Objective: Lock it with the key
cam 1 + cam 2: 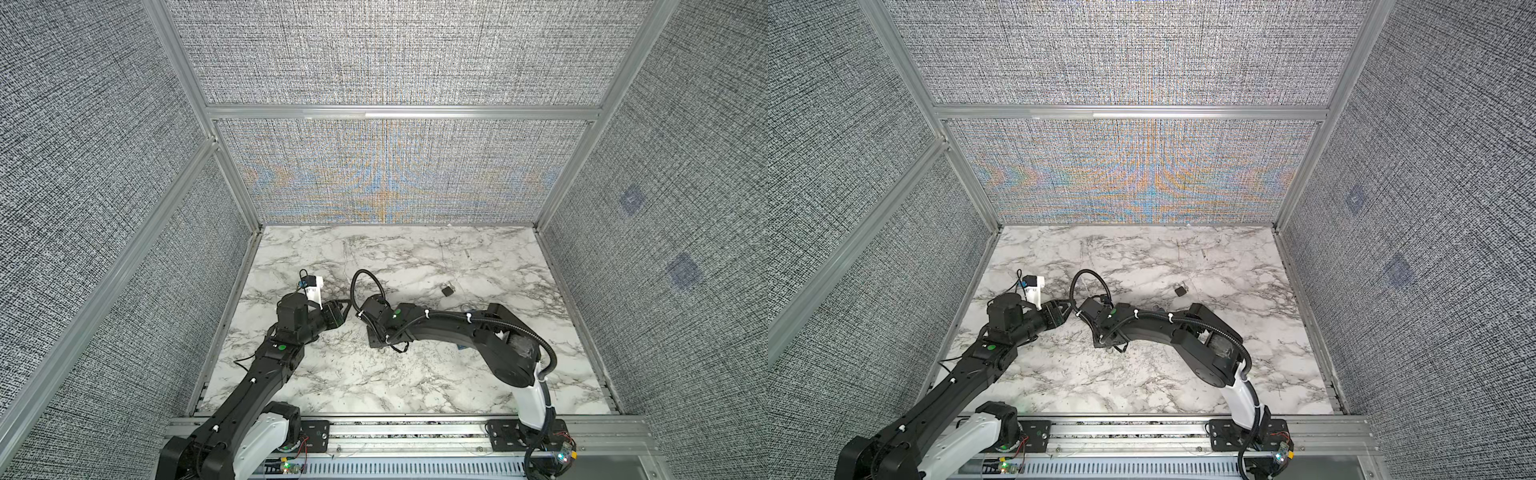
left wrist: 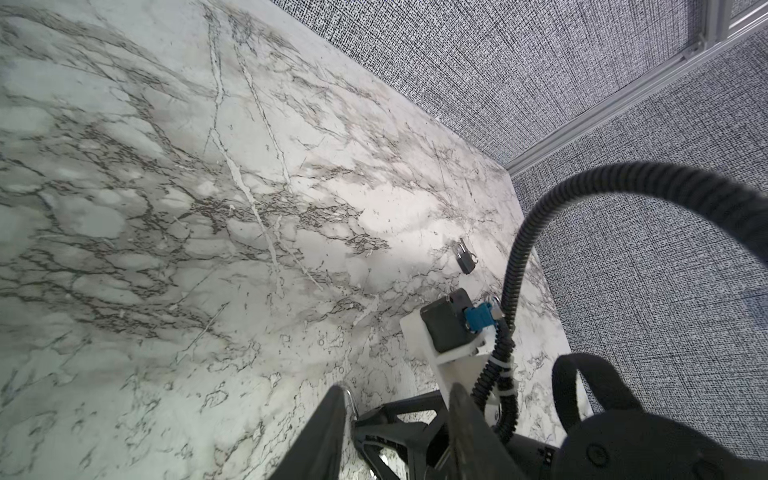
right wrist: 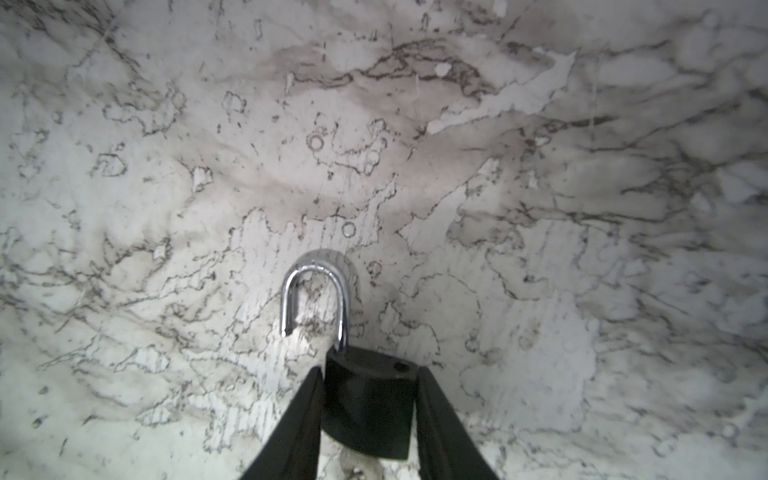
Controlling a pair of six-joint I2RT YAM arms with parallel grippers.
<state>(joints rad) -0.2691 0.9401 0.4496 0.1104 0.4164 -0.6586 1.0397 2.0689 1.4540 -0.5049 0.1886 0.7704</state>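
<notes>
Right gripper (image 3: 368, 370) clamps the black padlock (image 3: 370, 415), shackle (image 3: 316, 286) open; left gripper (image 2: 397, 387), at its nine o'clock, jaws apart; key insertion and locking seemingly remain.

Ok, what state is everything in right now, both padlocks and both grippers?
held padlock: shackle open, one leg out of the body.
right gripper: shut on the held padlock's body.
second padlock: lying free on the table, shackle state too small to tell.
left gripper: open, gripping nothing that shows.
</notes>
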